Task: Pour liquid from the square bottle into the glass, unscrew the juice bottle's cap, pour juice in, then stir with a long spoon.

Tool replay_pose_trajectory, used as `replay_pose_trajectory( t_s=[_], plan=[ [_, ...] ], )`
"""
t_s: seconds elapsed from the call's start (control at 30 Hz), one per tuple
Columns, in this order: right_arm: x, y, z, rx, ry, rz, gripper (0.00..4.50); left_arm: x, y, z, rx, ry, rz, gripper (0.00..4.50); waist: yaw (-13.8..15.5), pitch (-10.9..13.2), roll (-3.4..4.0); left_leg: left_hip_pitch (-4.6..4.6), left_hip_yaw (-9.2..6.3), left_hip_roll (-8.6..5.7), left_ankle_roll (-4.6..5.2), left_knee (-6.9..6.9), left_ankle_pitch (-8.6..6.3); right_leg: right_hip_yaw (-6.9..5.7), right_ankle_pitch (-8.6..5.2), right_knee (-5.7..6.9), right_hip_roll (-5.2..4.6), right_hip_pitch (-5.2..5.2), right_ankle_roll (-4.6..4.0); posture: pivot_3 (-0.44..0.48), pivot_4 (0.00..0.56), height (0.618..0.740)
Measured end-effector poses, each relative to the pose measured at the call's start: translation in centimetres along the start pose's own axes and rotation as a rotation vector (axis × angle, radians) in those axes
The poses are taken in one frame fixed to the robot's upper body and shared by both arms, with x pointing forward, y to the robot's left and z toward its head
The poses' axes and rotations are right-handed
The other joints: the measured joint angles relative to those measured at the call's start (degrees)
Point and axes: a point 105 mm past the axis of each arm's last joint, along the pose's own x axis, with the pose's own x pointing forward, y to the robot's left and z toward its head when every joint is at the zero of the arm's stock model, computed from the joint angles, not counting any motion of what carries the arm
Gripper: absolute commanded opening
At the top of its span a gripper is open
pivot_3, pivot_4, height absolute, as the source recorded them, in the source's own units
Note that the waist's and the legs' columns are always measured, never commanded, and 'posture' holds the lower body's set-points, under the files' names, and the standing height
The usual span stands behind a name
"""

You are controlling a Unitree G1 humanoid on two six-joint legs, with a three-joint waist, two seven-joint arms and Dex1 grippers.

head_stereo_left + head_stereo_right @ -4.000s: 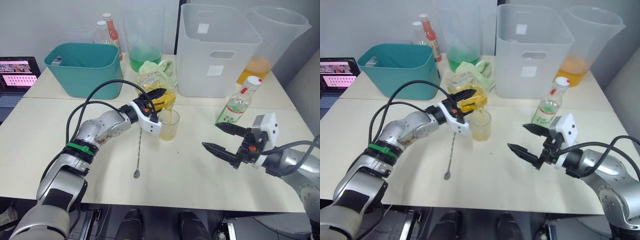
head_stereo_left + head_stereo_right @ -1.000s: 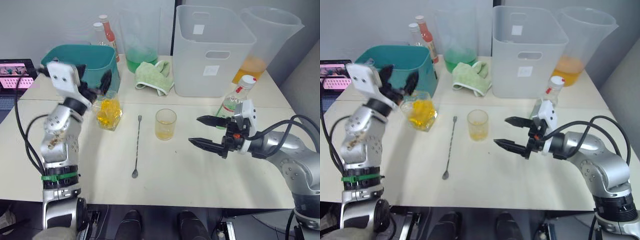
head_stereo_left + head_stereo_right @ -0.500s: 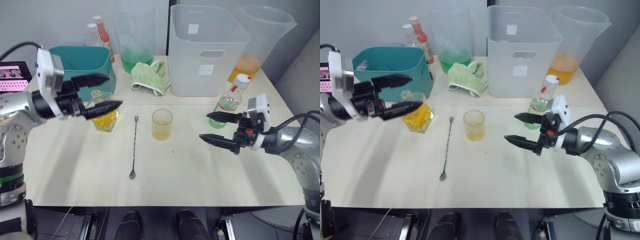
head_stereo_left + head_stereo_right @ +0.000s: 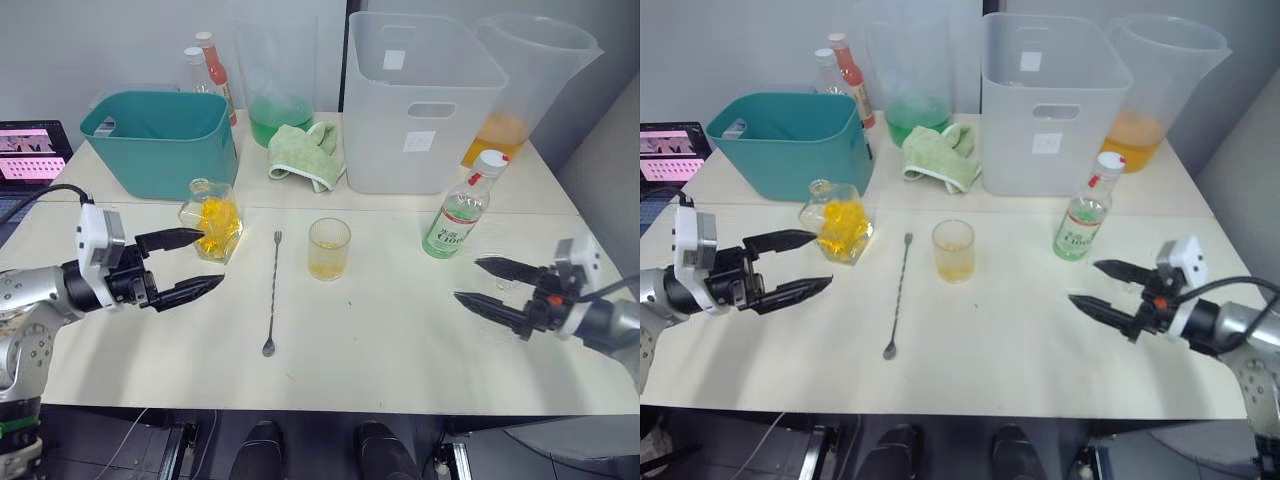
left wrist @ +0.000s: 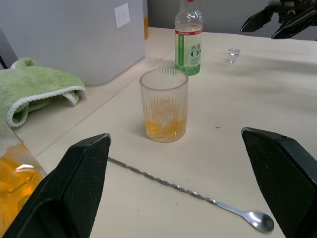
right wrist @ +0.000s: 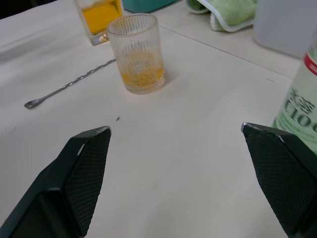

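The squat faceted clear glass square bottle point(image 4: 212, 219) with yellow liquid stands upright on the pale desk point(image 4: 380, 340), just in front of the teal plastic tub point(image 4: 160, 138). The small ribbed clear glass point(image 4: 329, 248) stands near the middle of the desk with a little yellow liquid at its bottom. Between the two lies the long thin metal spoon point(image 4: 272, 293) with twisted stem, flat on the desk, its small bowl towards the near edge at 6 o'clock. At about 3 o'clock from the glass stands the slim greenish plastic juice bottle point(image 4: 459, 214) with a white-and-green label, upright, its white cap point(image 4: 487, 161) screwed on. It stands in front of the large translucent white bin point(image 4: 418, 100).

The left pincer point(image 4: 190, 263) hovers above the desk at about 7 o'clock from the square bottle, its two black fingers spread wide and grasping nothing; the upper fingertip lies close to the bottle's side. The right pincer point(image 4: 482, 284) hovers at about 5 o'clock from the juice bottle, well apart from it, also released and empty.

A green cloth point(image 4: 306, 153) lies behind the glass at 12 o'clock, beside the bin. A small clear object point(image 5: 234, 54) lies on the desk near the juice bottle; what it is cannot be told.
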Motion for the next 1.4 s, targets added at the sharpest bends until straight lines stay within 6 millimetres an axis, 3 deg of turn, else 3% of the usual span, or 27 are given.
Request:
replay_pose_trajectory(
  t_s=[0.2,0.53,0.73,0.93,1.1,1.4],
  plan=[
    [-2.7,0.4,-1.5,0.014,-0.018,-0.15,4.5,0.1,0.3,-1.6,-0.02,0.0,-0.011,4.48,0.0,0.0,0.0,0.03,0.04,0.0,0.01,0.0,0.01,0.03,-0.01,0.0,0.0,0.02,0.01,0.0,0.15,0.74],
    [-5.0,1.1,-1.7,0.033,-0.06,-0.296,4.5,1.5,0.3,-1.5,-0.029,-0.035,-0.075,4.48,-0.56,-0.01,0.01,0.06,0.08,0.05,0.03,-0.01,0.02,0.09,-0.01,0.01,0.05,0.02,0.01,0.0,0.15,0.74],
    [-2.9,-0.9,0.4,0.005,-0.075,-0.272,4.5,1.4,-0.7,-2.1,-0.053,-0.031,-0.07,4.48,-1.07,-0.01,0.01,0.1,0.18,0.05,0.13,0.0,0.13,0.16,0.0,-0.03,0.02,0.04,0.01,0.0,0.15,0.74],
    [-0.5,-4.3,2.8,-0.028,-0.11,-0.251,4.5,1.1,-2.1,-1.9,-0.059,-0.058,-0.02,4.48,-1.2,-0.01,0.01,0.09,0.17,0.05,0.14,0.0,0.13,0.18,0.01,-0.03,0.03,0.03,-0.01,0.0,0.15,0.74],
    [2.7,-7.4,6.1,-0.051,-0.183,-0.226,4.5,0.6,-2.6,-1.8,-0.044,-0.054,0.052,4.48,-1.58,0.01,0.04,0.1,0.17,0.05,0.15,-0.01,0.13,0.18,0.03,-0.02,0.03,0.01,-0.04,0.0,0.15,0.74],
    [6.0,-9.9,6.9,-0.074,-0.158,-0.205,4.5,0.4,-2.9,-1.9,-0.051,-0.062,0.135,4.48,-1.29,0.03,0.07,0.05,0.16,0.01,0.15,-0.07,0.13,0.15,0.04,-0.05,-0.01,-0.02,-0.05,0.0,0.15,0.74]
  ],
)
